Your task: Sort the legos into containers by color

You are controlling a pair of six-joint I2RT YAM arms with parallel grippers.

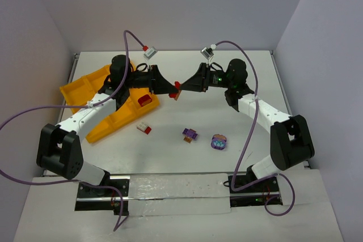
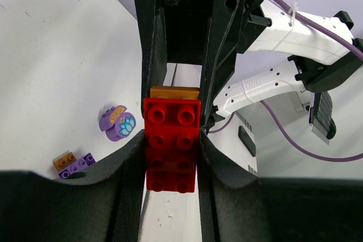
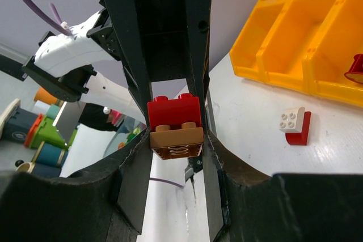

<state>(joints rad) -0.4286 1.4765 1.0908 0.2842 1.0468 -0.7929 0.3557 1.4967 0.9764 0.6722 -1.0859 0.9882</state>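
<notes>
Both grippers meet in mid-air over the far middle of the table. My left gripper (image 1: 173,89) is shut on a red lego (image 2: 171,145). My right gripper (image 1: 182,88) is shut on a tan-orange brick (image 3: 176,140) that is stuck to that red lego (image 3: 174,111). A red-and-white lego (image 1: 144,128) lies on the table beside the yellow-orange tray (image 1: 78,92). A purple lego with an orange bit (image 1: 190,135) and a purple one with a light-blue flower (image 1: 219,142) lie nearer the front. A red piece (image 1: 146,101) sits in a tray cell.
The tray lies tilted at the left, under my left arm, and its front wall shows in the right wrist view (image 3: 272,77). Purple cables loop from both arms. Grey walls close in the table at the back and sides.
</notes>
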